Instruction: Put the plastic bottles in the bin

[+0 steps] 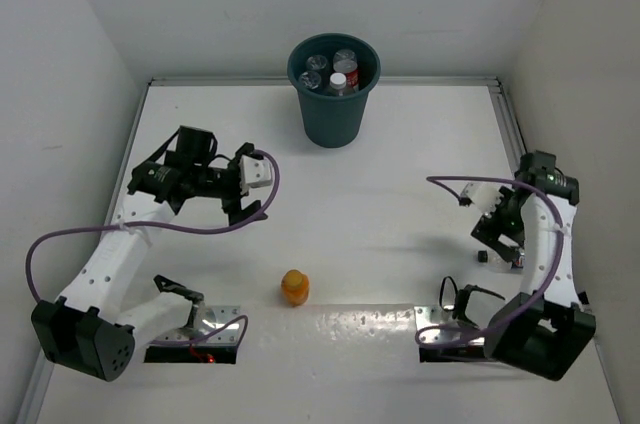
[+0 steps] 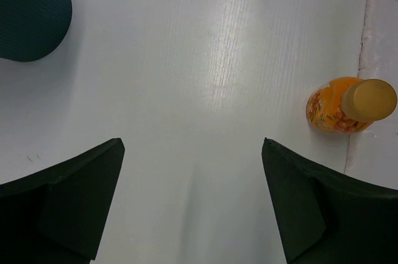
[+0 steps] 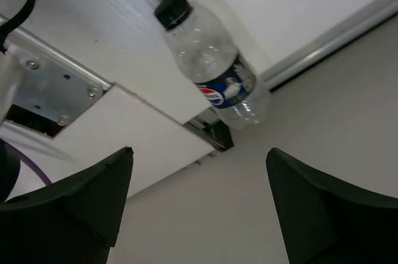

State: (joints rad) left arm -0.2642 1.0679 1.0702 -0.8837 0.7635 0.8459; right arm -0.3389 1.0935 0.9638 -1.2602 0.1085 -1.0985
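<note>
White table [image 1: 400,164] between pale walls; teal bin [image 1: 334,116] at far edge, several bottles [image 1: 340,72] inside; orange bottle [image 1: 294,286] upright near front; black-capped bottle [image 3: 214,68] lying by right edge; left hand [image 2: 191,146] and right hand [image 3: 199,152] spread wide, empty.

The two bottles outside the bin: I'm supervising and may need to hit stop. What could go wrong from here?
1. The black-capped bottle sits tight by the edge rail and the arm's base plate. The open right gripper has little room, and a finger could jam the bottle against the rail.
2. The orange bottle stands upright, off to one side of the open left gripper. A glancing finger could tip it and send it rolling.
</note>
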